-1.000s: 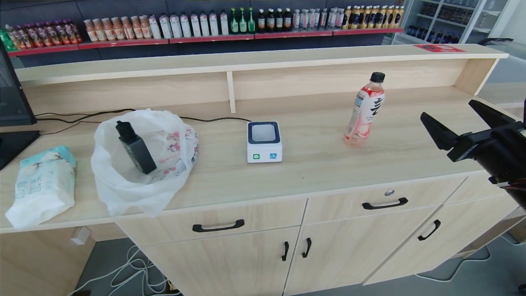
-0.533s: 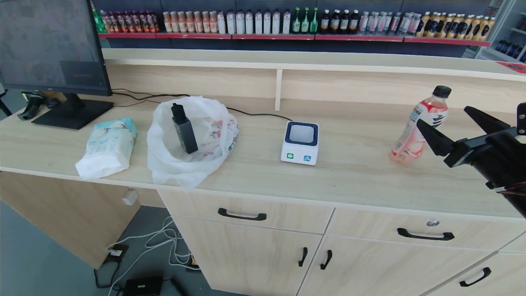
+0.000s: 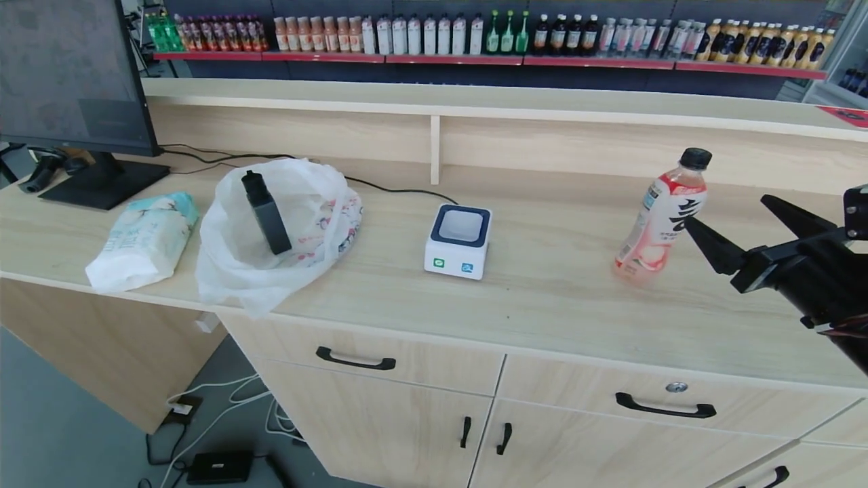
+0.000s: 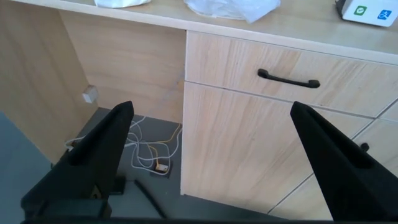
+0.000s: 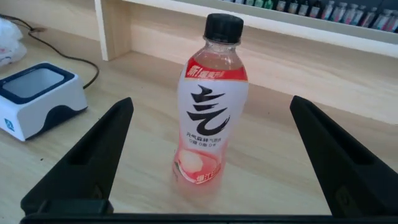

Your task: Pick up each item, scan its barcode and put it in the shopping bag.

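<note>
We see the bottle [image 3: 661, 217] upright on the tabletop [image 3: 542, 298] at the right of the head view. Our right gripper [image 3: 727, 211] is just beside it, spread wide and gripping nothing. The scanner [image 3: 458, 242] sits mid-frame. At centre left the bag [image 3: 230, 271] holds a dark bottle [image 3: 266, 213], with a tissue pack [image 3: 142, 237] beside it. Our left gripper [image 4: 212, 109] hangs spread apart before the drawers [image 4: 286, 62].

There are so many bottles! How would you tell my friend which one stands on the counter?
Find the long wooden counter, then go right from the little white scanner box. The pink bottle with a black cap stands there upright, just ahead of the right gripper. Unlike the rows of bottles on the red shelves behind, it stands alone.
</note>
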Robot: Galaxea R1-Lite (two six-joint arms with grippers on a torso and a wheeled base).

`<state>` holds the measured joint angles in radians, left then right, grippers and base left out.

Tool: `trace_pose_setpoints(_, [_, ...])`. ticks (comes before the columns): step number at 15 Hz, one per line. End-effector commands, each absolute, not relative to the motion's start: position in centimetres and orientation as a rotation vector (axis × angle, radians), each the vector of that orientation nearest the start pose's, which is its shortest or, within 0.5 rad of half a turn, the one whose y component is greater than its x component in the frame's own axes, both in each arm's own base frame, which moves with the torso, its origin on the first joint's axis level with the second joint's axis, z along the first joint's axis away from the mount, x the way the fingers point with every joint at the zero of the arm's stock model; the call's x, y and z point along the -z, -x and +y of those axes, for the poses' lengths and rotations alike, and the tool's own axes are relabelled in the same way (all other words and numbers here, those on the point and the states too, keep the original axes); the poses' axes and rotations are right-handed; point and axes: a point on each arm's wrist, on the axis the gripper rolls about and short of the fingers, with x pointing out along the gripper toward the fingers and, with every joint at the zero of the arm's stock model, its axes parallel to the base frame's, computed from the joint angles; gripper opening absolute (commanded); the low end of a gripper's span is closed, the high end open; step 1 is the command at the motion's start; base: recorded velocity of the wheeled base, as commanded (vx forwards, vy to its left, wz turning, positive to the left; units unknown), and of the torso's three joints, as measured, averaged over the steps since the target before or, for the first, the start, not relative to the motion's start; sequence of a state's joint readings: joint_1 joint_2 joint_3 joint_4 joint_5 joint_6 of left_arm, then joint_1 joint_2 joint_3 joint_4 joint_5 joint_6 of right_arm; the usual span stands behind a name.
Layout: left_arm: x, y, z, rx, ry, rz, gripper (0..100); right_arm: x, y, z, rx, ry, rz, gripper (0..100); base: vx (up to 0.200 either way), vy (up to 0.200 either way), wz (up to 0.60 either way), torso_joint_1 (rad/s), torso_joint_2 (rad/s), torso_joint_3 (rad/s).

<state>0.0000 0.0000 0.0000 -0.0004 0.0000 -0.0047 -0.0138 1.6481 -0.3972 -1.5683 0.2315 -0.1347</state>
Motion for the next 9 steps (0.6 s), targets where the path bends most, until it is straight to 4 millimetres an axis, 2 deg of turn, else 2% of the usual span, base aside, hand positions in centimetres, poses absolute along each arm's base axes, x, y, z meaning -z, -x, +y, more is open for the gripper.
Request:
trace_pose_setpoints(1, [-7.6, 2.3, 0.0, 0.0, 0.005, -0.002, 100, -17.3, -24.0, -0.2, -0.182, 0.189, -0.261, 100, 0.0, 0.0, 0.0, 0.0, 0.0, 0.0])
trace_pose_setpoints(2, [-7.6, 2.3, 0.0, 0.0, 0.005, -0.002, 100, -16.4, -23.5, -0.2, -0.185, 0.188, -0.219, 100, 0.0, 0.0, 0.0, 0.0, 0.0, 0.0])
trace_pose_setpoints(6, [-7.6, 2.3, 0.0, 0.0, 0.006, -0.002, 100, -15.6, -23.6, -0.7, -0.164, 0.184, -0.18, 100, 0.0, 0.0, 0.0, 0.0, 0.0, 0.0])
trace_pose_setpoints(9, [-7.6, 2.3, 0.0, 0.0, 0.008, -0.002, 100, -15.6, -23.5, -0.7, -0.164, 0.186, -0.18, 100, 0.0, -0.2, 0.0, -0.006, 0.0, 0.006])
